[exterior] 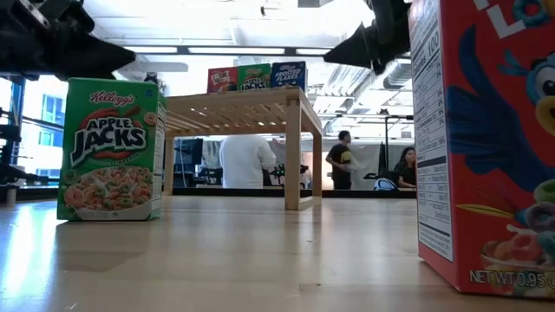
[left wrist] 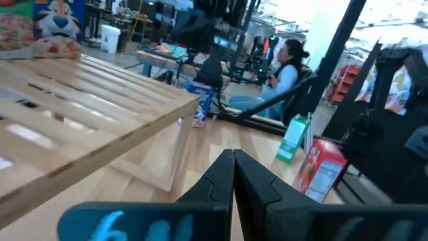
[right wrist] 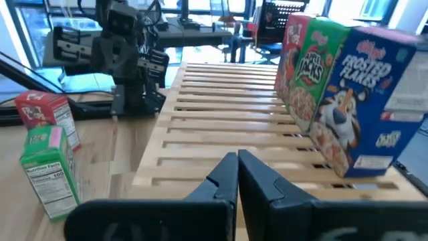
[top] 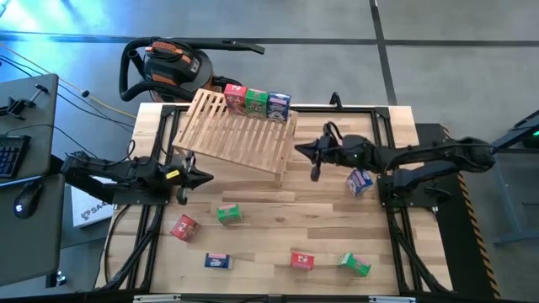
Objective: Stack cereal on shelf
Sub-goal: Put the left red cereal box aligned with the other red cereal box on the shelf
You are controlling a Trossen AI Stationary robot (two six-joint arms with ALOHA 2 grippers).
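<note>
In the high view the shelf sits in the upper middle of the frame on the desk, turned slightly askew. Three cereal boxes stand in a row along its far edge: a red box, a green box and a blue-and-white box, each touching its neighbour. The left end effector is at the left of the frame, just beside the shelf's lower-left corner, its fingers pressed together and holding nothing. The right end effector is right of centre, at the shelf's right end, fingers likewise closed and empty. Six more boxes lie on the desk: a blue-and-white one under the right arm, and along the lower part of the frame a green, a red, a blue-and-white, another red and another green.
</note>
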